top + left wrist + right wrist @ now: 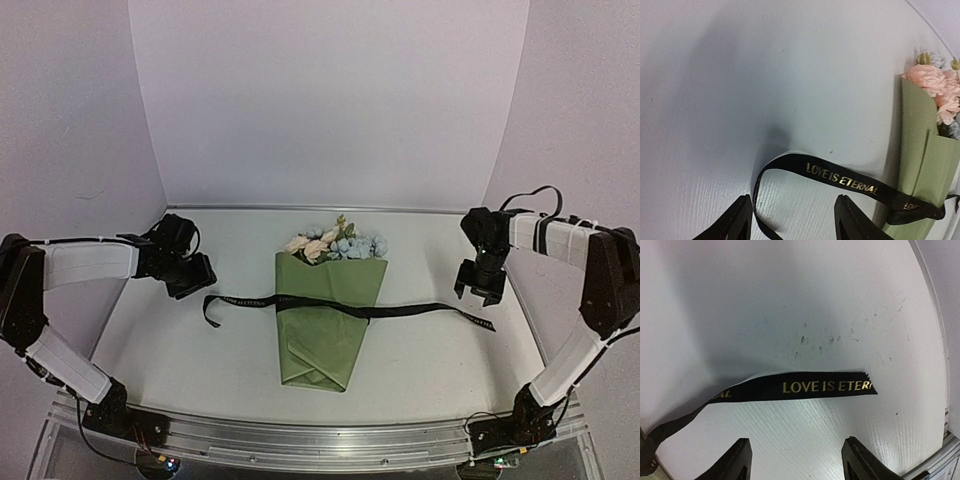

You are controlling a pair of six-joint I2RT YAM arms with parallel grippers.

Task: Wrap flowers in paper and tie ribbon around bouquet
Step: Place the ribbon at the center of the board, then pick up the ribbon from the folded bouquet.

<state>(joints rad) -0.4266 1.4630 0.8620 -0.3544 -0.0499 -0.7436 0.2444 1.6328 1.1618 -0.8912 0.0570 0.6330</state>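
Ribbon (825,387) end just beyond right claw (796,441)

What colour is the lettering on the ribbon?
Gold, on the black ribbon; clearest in the right wrist view.

White tabletop (420,350), pale lilac walls (330,100), metal rail (330,440) along near edge

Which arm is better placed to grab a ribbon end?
Left, probably: the ribbon curls between the jaws of the open left gripper; its other end lies ahead of the right gripper.
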